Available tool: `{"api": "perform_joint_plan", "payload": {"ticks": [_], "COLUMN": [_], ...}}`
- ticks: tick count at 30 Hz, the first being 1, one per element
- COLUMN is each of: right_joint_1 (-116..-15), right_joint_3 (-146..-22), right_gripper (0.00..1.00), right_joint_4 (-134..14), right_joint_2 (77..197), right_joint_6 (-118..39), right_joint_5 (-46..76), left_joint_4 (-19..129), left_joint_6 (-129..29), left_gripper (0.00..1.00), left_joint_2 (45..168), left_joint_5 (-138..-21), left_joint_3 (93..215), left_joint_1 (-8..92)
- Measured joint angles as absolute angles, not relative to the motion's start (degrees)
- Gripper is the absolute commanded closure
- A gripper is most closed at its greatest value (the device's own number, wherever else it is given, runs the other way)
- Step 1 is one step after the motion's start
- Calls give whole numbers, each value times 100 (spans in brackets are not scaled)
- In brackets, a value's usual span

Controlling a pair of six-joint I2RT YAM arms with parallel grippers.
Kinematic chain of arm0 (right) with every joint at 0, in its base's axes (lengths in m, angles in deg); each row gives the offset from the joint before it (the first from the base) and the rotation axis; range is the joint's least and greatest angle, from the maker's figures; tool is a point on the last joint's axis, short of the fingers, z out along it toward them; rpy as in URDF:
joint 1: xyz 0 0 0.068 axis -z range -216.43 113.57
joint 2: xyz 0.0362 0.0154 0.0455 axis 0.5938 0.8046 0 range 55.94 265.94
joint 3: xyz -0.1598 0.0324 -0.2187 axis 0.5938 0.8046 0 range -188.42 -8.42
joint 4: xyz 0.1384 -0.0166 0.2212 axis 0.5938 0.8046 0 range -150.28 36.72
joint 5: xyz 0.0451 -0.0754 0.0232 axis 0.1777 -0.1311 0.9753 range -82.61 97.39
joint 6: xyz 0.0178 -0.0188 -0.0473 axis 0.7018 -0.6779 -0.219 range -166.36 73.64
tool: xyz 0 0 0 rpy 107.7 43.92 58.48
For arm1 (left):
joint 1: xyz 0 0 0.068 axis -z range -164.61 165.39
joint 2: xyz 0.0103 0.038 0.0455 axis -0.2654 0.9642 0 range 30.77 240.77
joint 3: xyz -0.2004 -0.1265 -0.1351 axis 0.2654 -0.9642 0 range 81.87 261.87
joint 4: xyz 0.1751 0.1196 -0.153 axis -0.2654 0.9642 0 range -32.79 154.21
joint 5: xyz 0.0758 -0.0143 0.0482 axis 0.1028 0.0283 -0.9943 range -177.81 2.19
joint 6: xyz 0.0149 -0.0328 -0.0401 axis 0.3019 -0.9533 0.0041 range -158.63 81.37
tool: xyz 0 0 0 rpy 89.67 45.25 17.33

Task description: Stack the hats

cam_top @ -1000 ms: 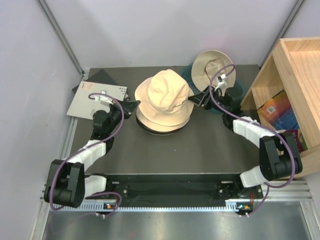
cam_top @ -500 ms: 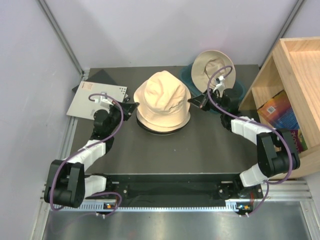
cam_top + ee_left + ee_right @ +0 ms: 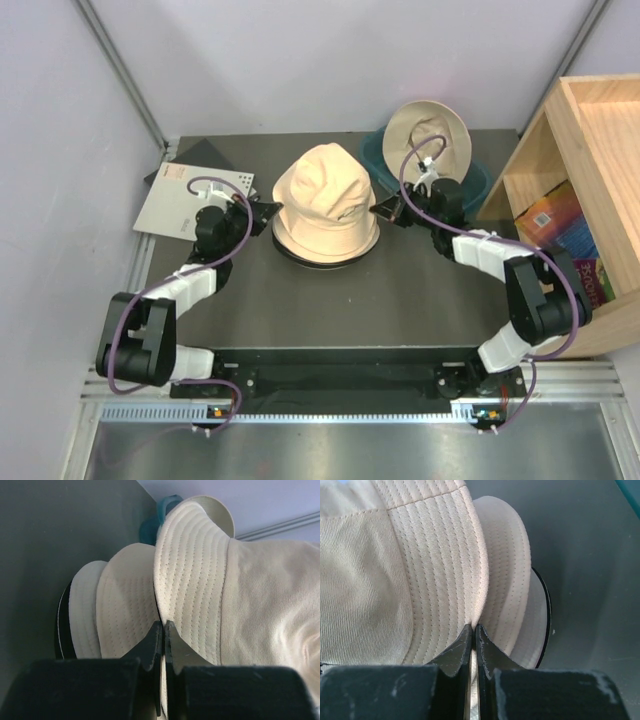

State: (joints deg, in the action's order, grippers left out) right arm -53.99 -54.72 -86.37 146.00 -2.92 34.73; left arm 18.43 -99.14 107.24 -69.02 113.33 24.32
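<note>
Right hand (image 3: 383, 209) has clamped cream hat (image 3: 325, 190) by brim; left hand (image 3: 268, 212) grips opposite edge.

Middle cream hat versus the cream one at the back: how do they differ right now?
Pose: the middle hat sits crown up; the back hat lies tipped, inside facing the camera.
Support: the middle hat tops a pile of hats; the back hat rests on the teal tub.
Grip: left claw and right claw are both shut on the middle hat's brim; neither holds the back hat.
Both are cream bucket hats.
</note>
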Motion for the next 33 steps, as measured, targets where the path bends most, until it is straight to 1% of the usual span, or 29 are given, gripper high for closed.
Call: {"api": "perform_joint_plan", "payload": {"ticks": [6,12,17,22,25,26,27,29,33], "right_joint_1": [-5572,-5950,-6367,-6865,-7104,-7130,-7128,-7071,-6824], "right_joint_3": [-5472,-5422,-5166,-5147,-5149,-5149,-5149,-5149,-5156], "right_gripper": [100,100,100,100,79,66,61,51,44], "right_joint_4": [-8453,-8208,-8169,-8119,-8064,-7998,-7856,-7555,-7037], "right_joint_2": [14620,14438,14117,14052,14038,14014,13973,13859,13418], "right_joint_6": [-482,-642,-627,-598,-548,-548,-570,-659,-935], "right_joint_5": [3243,2882,2638,2493,2500,2511,2522,2500,2472], "left_joint_4": [2033,2590,2979,3233,3063,2982,2903,2892,2896], "left_joint_6": [-9840,-9534,-9208,-8758,-8513,-8446,-8345,-8166,-7768], "left_gripper": [100,100,100,100,100,100,100,100,100], "left_joint_2": [10842,10838,10818,11008,11292,11391,11513,11719,12108], "left_joint_5": [-6841,-6861,-6852,-6727,-6386,-6238,-6061,-5776,-5228], "left_joint_3": [11372,11534,11645,11945,12094,12126,12185,12330,12692], "left_joint_1": [2381,2255,2056,1883,1752,1713,1678,1645,1612]}}
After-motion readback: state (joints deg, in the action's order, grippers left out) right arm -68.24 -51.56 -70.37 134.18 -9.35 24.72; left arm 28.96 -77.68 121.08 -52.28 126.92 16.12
